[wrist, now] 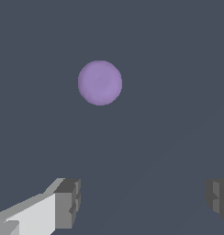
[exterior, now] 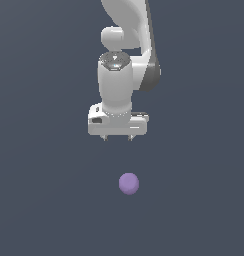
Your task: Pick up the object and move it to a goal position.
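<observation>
The object, a small light-purple sphere (exterior: 129,183), lies alone on the dark grey surface. My white gripper (exterior: 117,138) hangs above and behind it in the exterior view, pointing down, a clear gap away from it. In the wrist view the sphere (wrist: 100,83) sits ahead of the gripper (wrist: 143,204), whose grey fingertips (wrist: 68,203) stand far apart with nothing between them. The gripper is open and touches nothing.
A flat, uniform dark grey surface (exterior: 44,200) fills both views. The white arm (exterior: 129,30) rises out of the exterior view's top edge.
</observation>
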{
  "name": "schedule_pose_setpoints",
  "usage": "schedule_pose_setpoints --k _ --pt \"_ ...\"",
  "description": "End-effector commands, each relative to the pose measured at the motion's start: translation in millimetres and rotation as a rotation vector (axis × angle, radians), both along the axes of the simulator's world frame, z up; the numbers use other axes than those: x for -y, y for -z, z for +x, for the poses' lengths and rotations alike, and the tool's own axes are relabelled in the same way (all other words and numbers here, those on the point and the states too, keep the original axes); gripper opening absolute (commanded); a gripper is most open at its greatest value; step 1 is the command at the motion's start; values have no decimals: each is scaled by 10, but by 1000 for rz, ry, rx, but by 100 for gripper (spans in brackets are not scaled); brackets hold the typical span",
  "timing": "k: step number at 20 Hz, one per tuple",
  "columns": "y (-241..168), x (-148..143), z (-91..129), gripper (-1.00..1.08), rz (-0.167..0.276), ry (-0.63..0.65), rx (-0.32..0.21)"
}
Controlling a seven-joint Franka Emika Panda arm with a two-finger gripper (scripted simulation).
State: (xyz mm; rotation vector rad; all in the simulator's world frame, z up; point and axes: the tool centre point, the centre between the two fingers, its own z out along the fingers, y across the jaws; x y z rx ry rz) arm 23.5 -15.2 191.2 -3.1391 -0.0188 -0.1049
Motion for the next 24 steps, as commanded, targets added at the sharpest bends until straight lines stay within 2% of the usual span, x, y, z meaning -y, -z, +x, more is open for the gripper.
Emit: schedule_pose_setpoints --k 1,12,19,24 --pt "0 0 0 100 0 0 0" --pt "0 -3 1 100 0 -1 0" --pt "4 -186 14 100 2 -48 -10" --pt "0 -207 7 100 2 -53 -11"
